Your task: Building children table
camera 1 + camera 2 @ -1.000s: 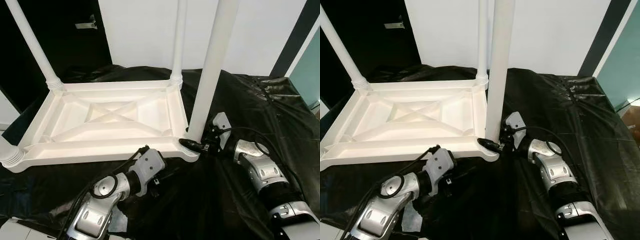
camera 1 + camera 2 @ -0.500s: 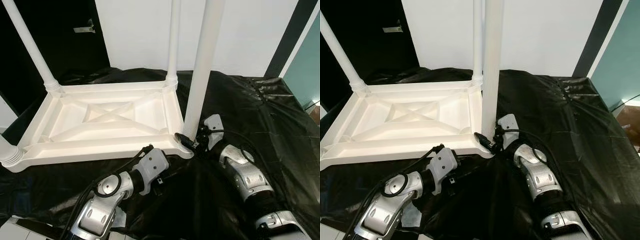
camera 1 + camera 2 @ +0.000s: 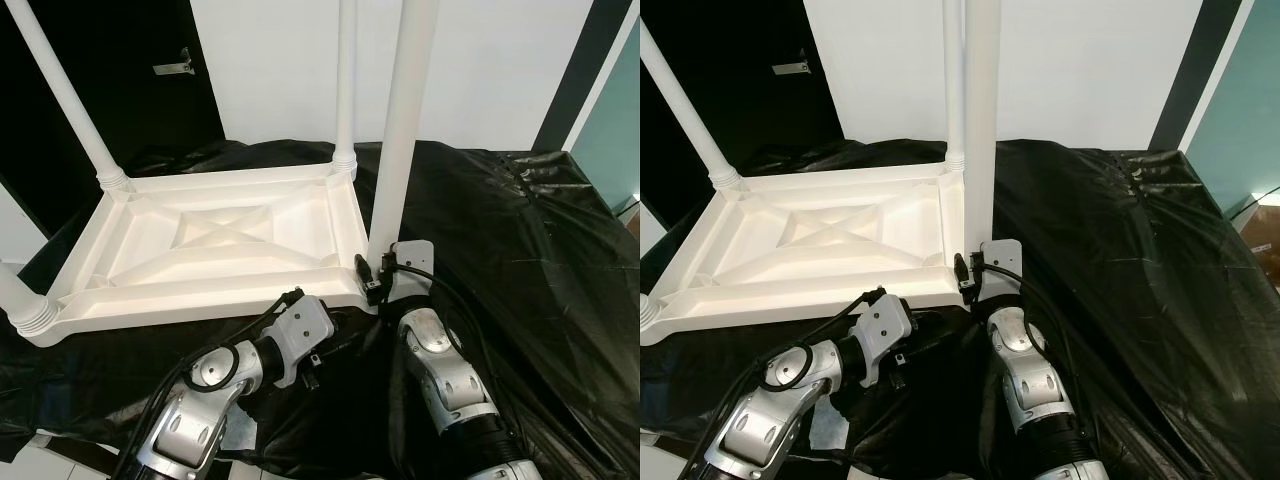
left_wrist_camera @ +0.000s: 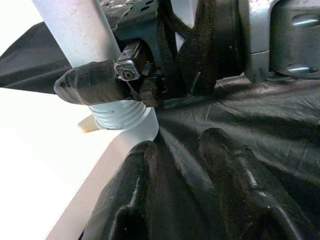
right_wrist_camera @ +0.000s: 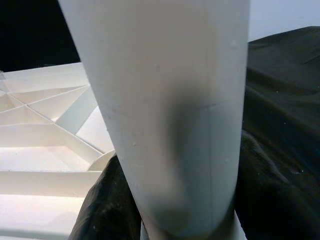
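**Right gripper on the near-right leg, table upside down**

Basically the biggest thing is the black sheet (image 3: 520,250) covering the whole work surface, with a white wall (image 3: 480,70) behind. On it lies the white tabletop (image 3: 220,250), underside up, ribbed cross bracing visible. Legs stand up from its corners: far-left leg (image 3: 60,90), far-right leg (image 3: 346,80), a near-left leg (image 3: 15,295) cut by the frame edge, and the near-right leg (image 3: 400,130) rising from the corner closest to the robot's right arm.

Right gripper (image 3: 372,280) sits at the base of the near-right leg, fingers clamped around it just above the threaded collar; the left wrist view shows one finger (image 4: 90,85) pressed on the leg, and the right wrist view has the leg close up between the fingers. Left gripper (image 4: 195,185) hovers low over the black sheet just beside that same corner, fingers a little apart, holding nothing.

Step in hand, judged: seating or screwing the last leg into its corner socket. All four legs look in place, so the build looks near its end. Next move likely calls for turning the leg until it is tight while keeping it upright, with the tabletop steadied so it does not slide on the slick sheet.
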Controlling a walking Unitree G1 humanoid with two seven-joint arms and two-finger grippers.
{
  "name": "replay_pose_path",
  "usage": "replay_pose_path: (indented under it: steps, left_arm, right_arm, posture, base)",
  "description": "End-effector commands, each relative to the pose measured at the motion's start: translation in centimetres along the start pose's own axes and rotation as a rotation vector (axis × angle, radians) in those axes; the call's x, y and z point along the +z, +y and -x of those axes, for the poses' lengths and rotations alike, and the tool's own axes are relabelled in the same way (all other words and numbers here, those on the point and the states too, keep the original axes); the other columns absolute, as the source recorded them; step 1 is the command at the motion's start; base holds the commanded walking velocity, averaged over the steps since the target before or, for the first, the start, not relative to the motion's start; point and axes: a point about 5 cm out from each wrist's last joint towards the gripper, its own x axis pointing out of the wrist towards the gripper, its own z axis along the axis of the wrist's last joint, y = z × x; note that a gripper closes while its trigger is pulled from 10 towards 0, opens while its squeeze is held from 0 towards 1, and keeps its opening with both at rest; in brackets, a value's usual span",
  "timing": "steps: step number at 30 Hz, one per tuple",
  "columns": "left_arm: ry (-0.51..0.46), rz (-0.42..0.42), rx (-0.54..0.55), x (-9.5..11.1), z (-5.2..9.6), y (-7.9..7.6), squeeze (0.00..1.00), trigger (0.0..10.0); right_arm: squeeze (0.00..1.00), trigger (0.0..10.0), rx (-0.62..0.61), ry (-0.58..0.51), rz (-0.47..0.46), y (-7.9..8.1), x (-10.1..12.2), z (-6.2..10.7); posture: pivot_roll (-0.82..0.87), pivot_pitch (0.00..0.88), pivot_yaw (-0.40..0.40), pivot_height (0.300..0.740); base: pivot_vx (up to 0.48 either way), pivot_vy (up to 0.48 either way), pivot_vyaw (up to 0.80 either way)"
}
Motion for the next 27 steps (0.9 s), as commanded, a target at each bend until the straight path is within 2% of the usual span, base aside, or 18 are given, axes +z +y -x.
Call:
replay_pose_path:
  steps: [1, 4, 5, 11, 14, 17, 19, 20, 21, 22, 23, 24, 25, 27]
  left_arm:
    - [-0.001, 0.001, -0.012, 0.0, -0.1, 0.1, 0.0, 10.0]
    - [-0.006, -0.002, -0.018, 0.1, -0.3, 0.0, 0.0, 10.0]
    - [-0.008, -0.002, -0.015, 0.1, -0.4, 0.0, 0.0, 10.0]
    - [-0.01, -0.002, -0.007, 0.2, -0.3, 0.0, 0.0, 10.0]
    - [-0.012, -0.002, -0.004, 0.4, 0.0, 0.1, 0.0, 10.0]
    - [-0.012, -0.002, -0.006, 0.4, 0.0, 0.1, 0.0, 10.0]
    - [-0.014, -0.006, -0.011, 0.4, -0.1, 0.2, 0.0, 10.0]
    - [-0.014, -0.006, -0.011, 0.4, -0.1, 0.2, 0.0, 10.0]
    - [-0.016, -0.008, -0.013, 0.5, -0.1, 0.2, 0.0, 10.0]
    - [-0.015, -0.014, -0.012, 0.5, -0.1, 0.3, 0.0, 10.0]
    - [-0.015, -0.014, -0.012, 0.5, -0.1, 0.3, 0.0, 10.0]
    - [-0.015, -0.015, -0.006, 0.4, -0.1, 0.4, 0.0, 10.0]
    - [-0.017, -0.013, 0.003, 0.5, -0.1, 0.4, 0.0, 10.0]
    - [-0.018, -0.011, 0.009, 0.5, -0.1, 0.4, 0.0, 10.0]
  right_arm:
    - [0.0, 10.0, -0.029, 0.083, -0.009, -0.3, -1.7, 0.4]
    - [0.0, 10.0, -0.04, 0.078, 0.003, -0.7, -1.5, 0.6]
    - [1.0, 10.0, -0.051, 0.077, 0.009, -0.9, -1.4, 0.7]
    - [1.0, 10.0, -0.055, 0.06, 0.025, -1.4, -1.2, 0.9]
    - [1.0, 10.0, 0.037, 0.003, 0.018, -2.7, -0.5, 1.6]
    - [1.0, 10.0, 0.094, -0.009, 0.031, -3.1, -0.3, 1.9]
    - [1.0, 10.0, 0.239, -0.015, 0.052, -4.0, -0.2, 2.5]
    - [1.0, 10.0, 0.239, -0.015, 0.052, -4.0, -0.2, 2.5]
    - [1.0, 10.0, 0.293, -0.02, 0.073, -4.3, -0.1, 2.6]
    - [0.64, 10.0, 0.347, -0.014, 0.079, -4.6, -0.1, 2.6]
    - [0.64, 10.0, 0.347, -0.014, 0.079, -4.6, -0.1, 2.6]
    - [0.0, 10.0, 0.399, -0.017, 0.075, -4.9, 0.1, 2.3]
    - [0.0, 10.0, 0.457, -0.025, 0.091, -5.1, 0.5, 1.9]
    - [0.0, 10.0, 0.492, -0.03, 0.101, -5.1, 0.8, 1.5]
  posture:
    - [-0.06, 0.0, 0.041, 0.74]
    - [-0.05, 0.0, 0.036, 0.74]
    - [-0.05, 0.0, 0.034, 0.74]
    - [-0.04, 0.0, 0.027, 0.74]
    - [-0.06, 0.0, 0.034, 0.74]
    - [-0.06, 0.0, 0.041, 0.74]
    - [-0.06, 0.0, 0.031, 0.74]
    - [-0.06, 0.0, 0.031, 0.74]
    - [-0.06, 0.0, 0.031, 0.74]
    - [-0.06, 0.0, 0.025, 0.74]
    - [-0.06, 0.0, 0.025, 0.74]
    - [-0.05, 0.0, 0.012, 0.74]
    - [-0.04, 0.0, 0.001, 0.74]
    - [-0.04, 0.0, -0.002, 0.74]
  base:
    - [0.0, 0.0, 0.0]
    - [0.0, 0.0, 0.0]
    - [0.0, 0.0, 0.0]
    - [0.0, 0.0, 0.0]
    - [0.0, 0.0, 0.0]
    - [0.0, 0.0, 0.0]
    - [0.0, 0.0, 0.0]
    - [0.0, 0.0, 0.0]
    - [0.0, 0.0, 0.0]
    - [0.0, 0.0, 0.0]
    - [0.0, 0.0, 0.0]
    - [0.0, 0.0, 0.0]
    - [0.0, 0.0, 0.0]
    - [0.0, 0.0, 0.0]
